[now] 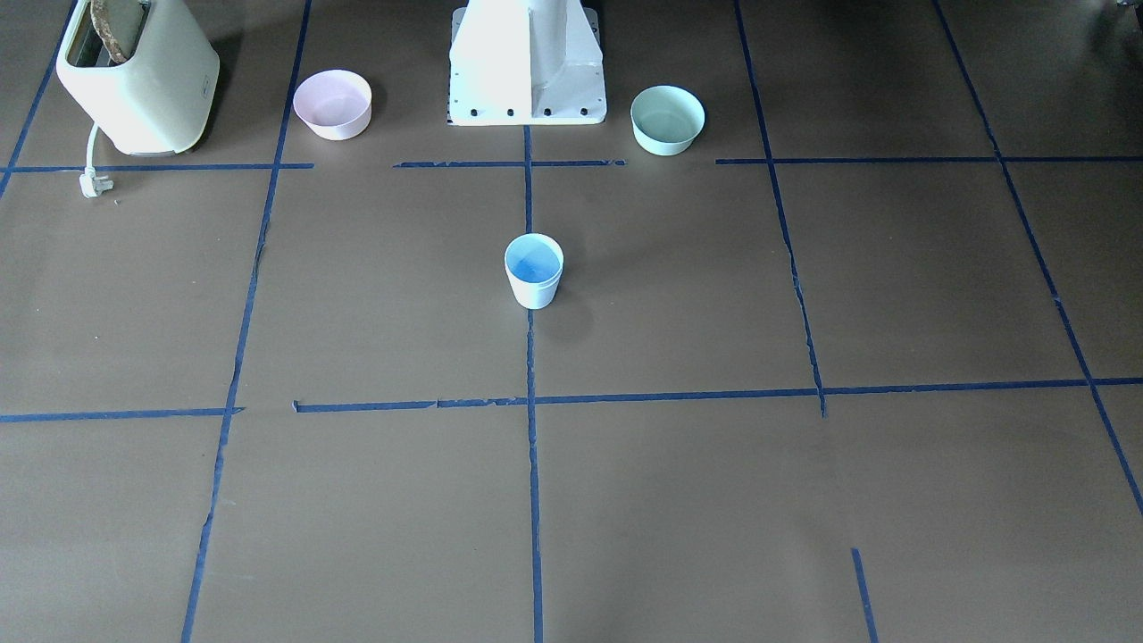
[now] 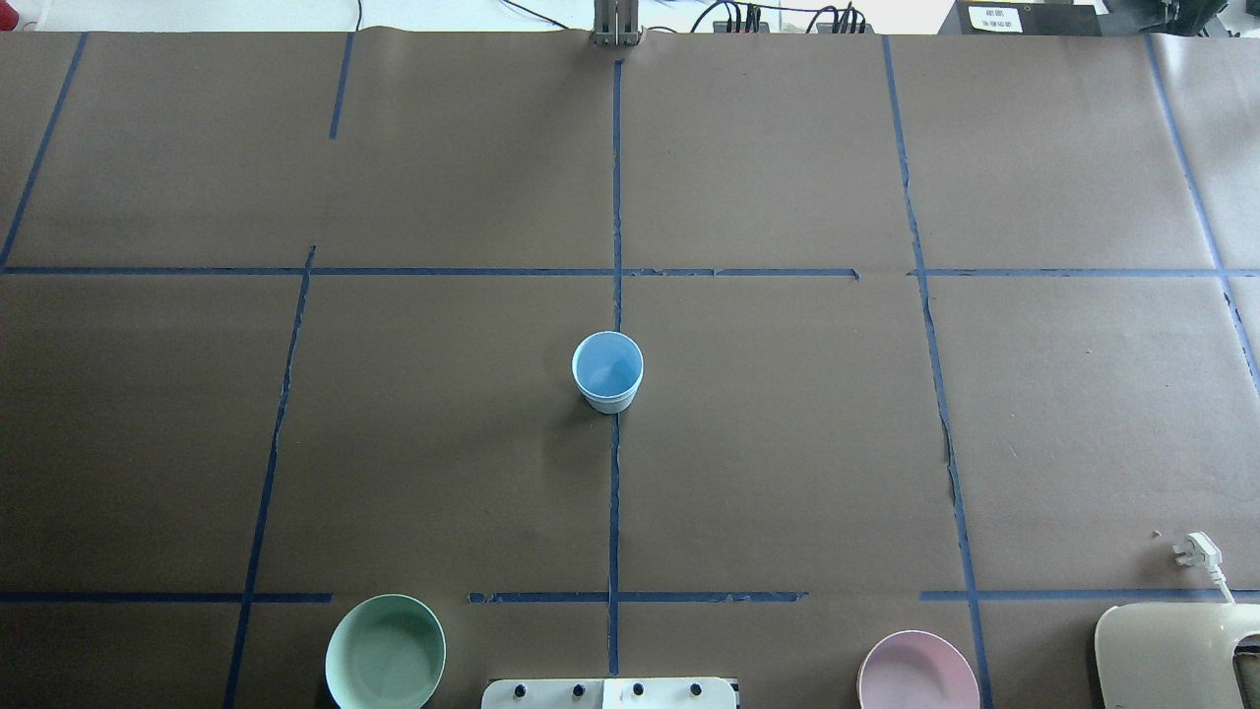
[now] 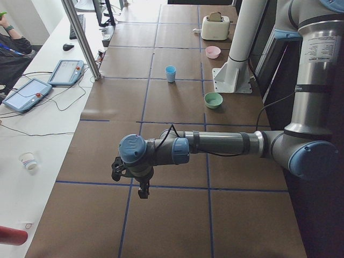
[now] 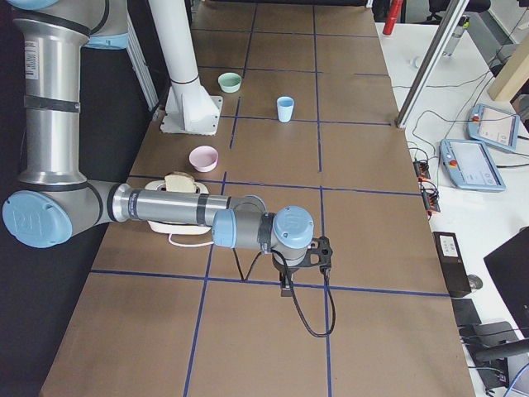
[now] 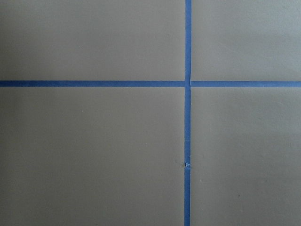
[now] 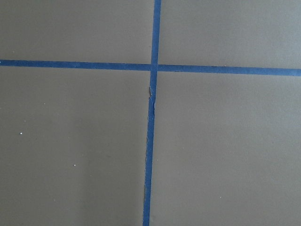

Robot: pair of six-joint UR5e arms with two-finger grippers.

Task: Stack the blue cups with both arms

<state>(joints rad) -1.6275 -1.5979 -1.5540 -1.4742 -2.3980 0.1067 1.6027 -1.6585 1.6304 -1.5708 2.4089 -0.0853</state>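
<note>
Blue cup (image 1: 534, 270) one, bowls (image 1: 332, 104) (image 1: 667, 119) two; left gripper (image 3: 143, 193), right gripper (image 4: 285, 291): jaws unreadable.

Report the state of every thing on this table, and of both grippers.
Blue cup: upright, standing free, nothing gripping it.
Pink bowl: upright, empty.
Mint-green bowl: upright, empty.
Toaster: bread slice sticking up from its slot.
Plug: unplugged, lying loose.
Left gripper: far from the cup; open or shut, cannot tell.
Right gripper: likewise, cannot tell.

A blue cup (image 1: 534, 270), perhaps two nested, stands upright on the centre tape line (image 1: 532, 464).
</note>
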